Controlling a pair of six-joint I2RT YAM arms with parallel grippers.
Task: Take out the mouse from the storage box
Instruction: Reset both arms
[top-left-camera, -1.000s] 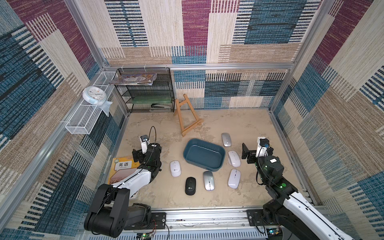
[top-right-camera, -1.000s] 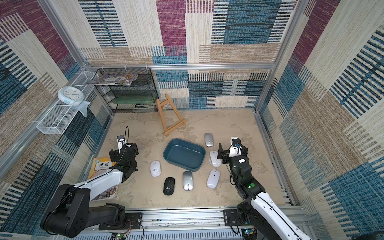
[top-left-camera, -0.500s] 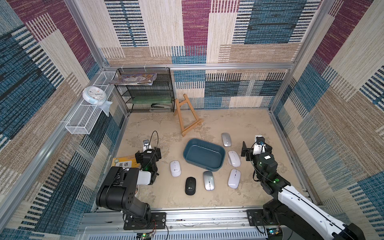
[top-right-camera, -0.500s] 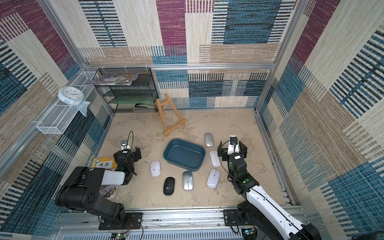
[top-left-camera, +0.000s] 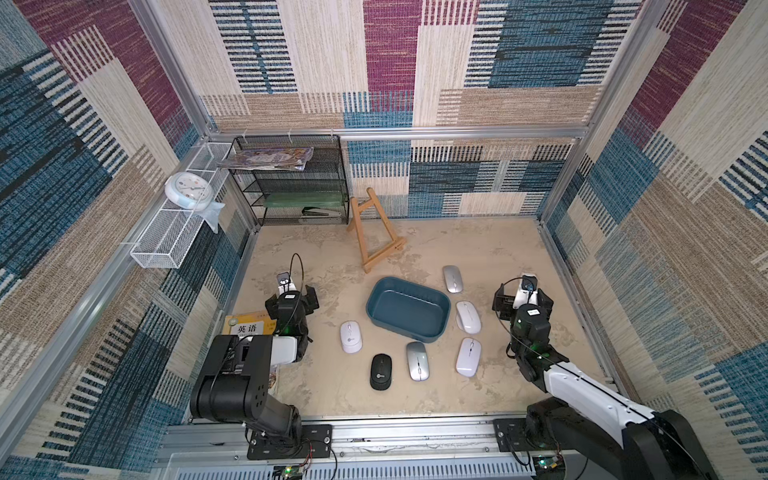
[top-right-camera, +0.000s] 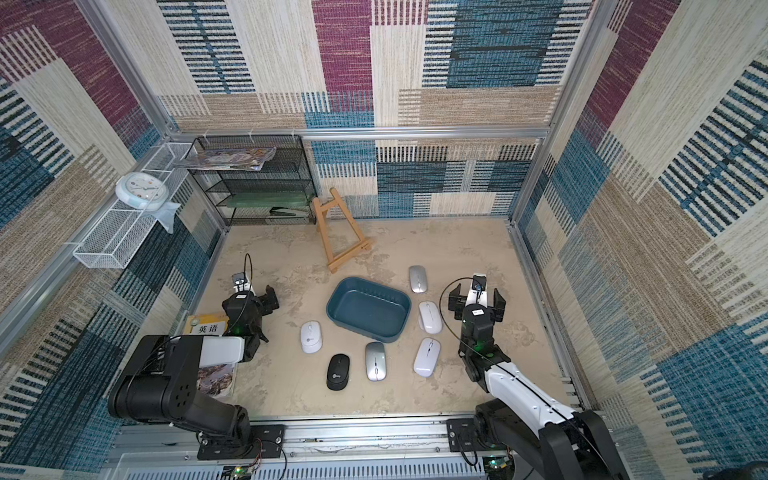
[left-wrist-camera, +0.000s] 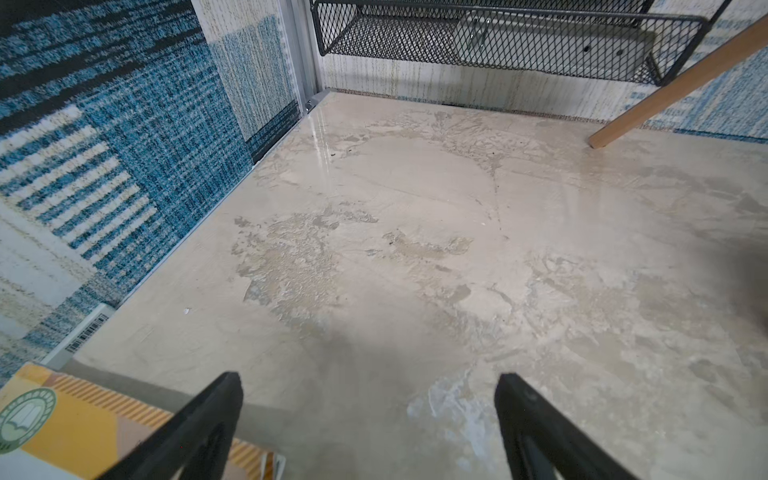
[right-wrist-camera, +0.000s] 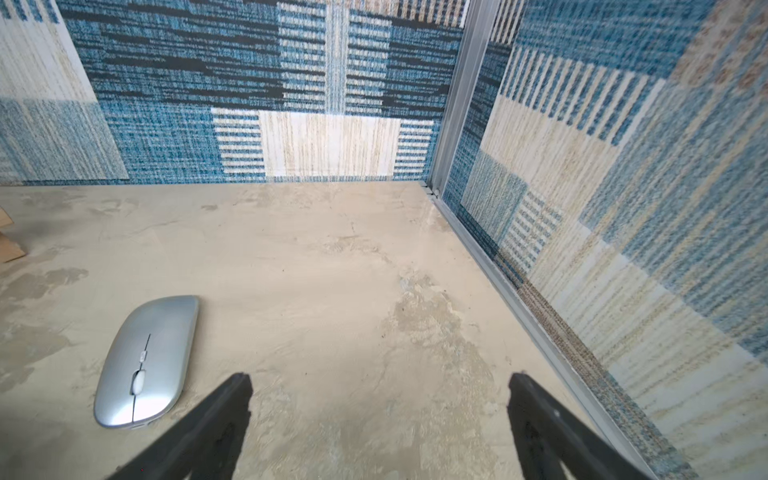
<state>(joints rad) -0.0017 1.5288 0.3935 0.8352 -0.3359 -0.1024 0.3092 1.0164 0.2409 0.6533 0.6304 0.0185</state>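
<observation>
Left pincer (top-left-camera: 291, 300) and right pincer (top-left-camera: 523, 300) are both spread wide, holding nothing. Storage box (top-left-camera: 409, 309) looks empty in both top views, and 6 mice (top-right-camera: 375, 360) lie around it on the surface (top-left-camera: 415, 249). So I'd say the taking-out is basically done, nothing left but maybe parking the arms. White mouse (top-left-camera: 468, 317) sits just beside the box, between it and the right pincer. A silver mouse (right-wrist-camera: 145, 361) lies near that pincer's fingertips in the right wrist view. Left pincer hangs over bare surface by a yellow book (top-left-camera: 245, 328), well apart from the box.
</observation>
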